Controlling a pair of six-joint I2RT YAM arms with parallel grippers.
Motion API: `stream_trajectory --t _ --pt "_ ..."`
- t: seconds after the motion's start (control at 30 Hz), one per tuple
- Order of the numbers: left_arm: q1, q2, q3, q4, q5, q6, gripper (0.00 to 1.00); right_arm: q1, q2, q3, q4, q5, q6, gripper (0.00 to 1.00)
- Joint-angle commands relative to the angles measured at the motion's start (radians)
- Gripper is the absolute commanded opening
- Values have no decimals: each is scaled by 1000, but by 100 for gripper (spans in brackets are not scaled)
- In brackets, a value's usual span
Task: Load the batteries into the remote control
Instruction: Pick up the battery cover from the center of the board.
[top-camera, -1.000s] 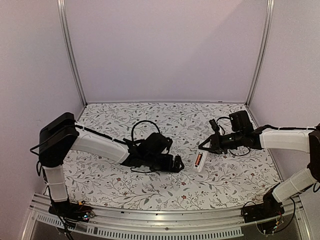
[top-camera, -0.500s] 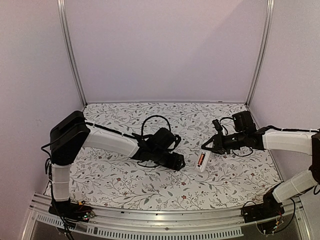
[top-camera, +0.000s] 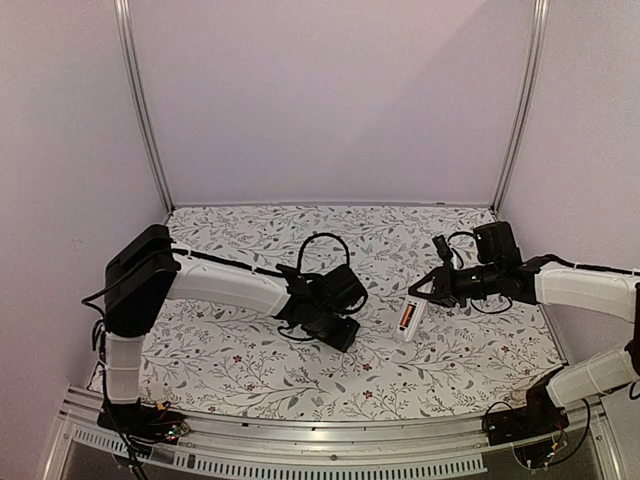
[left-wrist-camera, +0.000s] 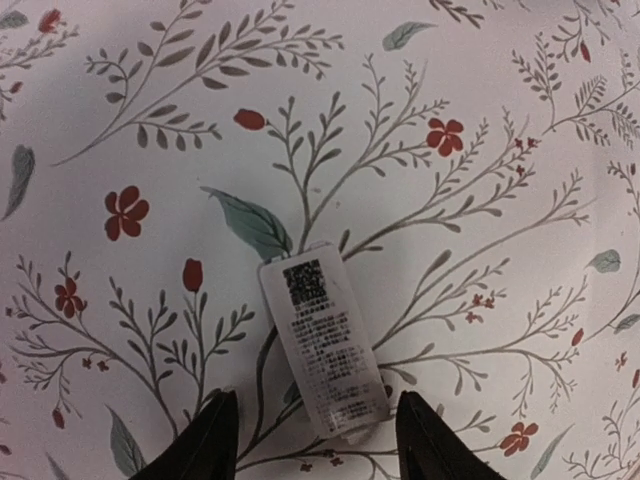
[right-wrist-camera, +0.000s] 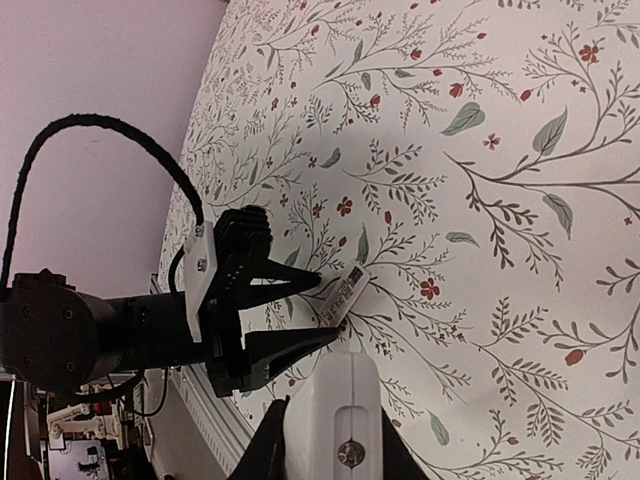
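Note:
The white remote control (top-camera: 407, 318) is held tilted above the table's centre right with its battery bay up. The orange-red battery (top-camera: 404, 320) sits in the bay; I cannot make out the dark one. My right gripper (top-camera: 416, 294) is shut on the remote's far end. In the right wrist view the remote (right-wrist-camera: 335, 415) fills the space between my right gripper's (right-wrist-camera: 330, 458) jaws. My left gripper (top-camera: 342, 336) is open and pointing down. In the left wrist view it (left-wrist-camera: 315, 448) straddles the near end of the loose white battery cover (left-wrist-camera: 322, 345), lying label up, without touching it.
The floral tablecloth (top-camera: 250, 370) covers the table, with purple walls and metal posts (top-camera: 140, 110) around it. The right wrist view shows my left gripper (right-wrist-camera: 328, 308) and the cover (right-wrist-camera: 342, 293) just beyond the remote. A black cable (top-camera: 320, 245) loops above the left wrist.
My left gripper has swung a little toward the near side and turned down over the battery cover. My right gripper has shifted slightly right with the remote.

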Motion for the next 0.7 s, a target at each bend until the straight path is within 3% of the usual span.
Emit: stream_trajectory --t 0.0,0.43,0.67 --pt "-25 84 81 -116 -34 17 53 -17 -27 -17 4 15 14 0" --pt "-34 145 172 -224 -86 19 32 -24 -44 -84 145 40 115 0" --pt "-30 15 97 -188 -121 92 25 -23 -25 -138 298 20 193 0"
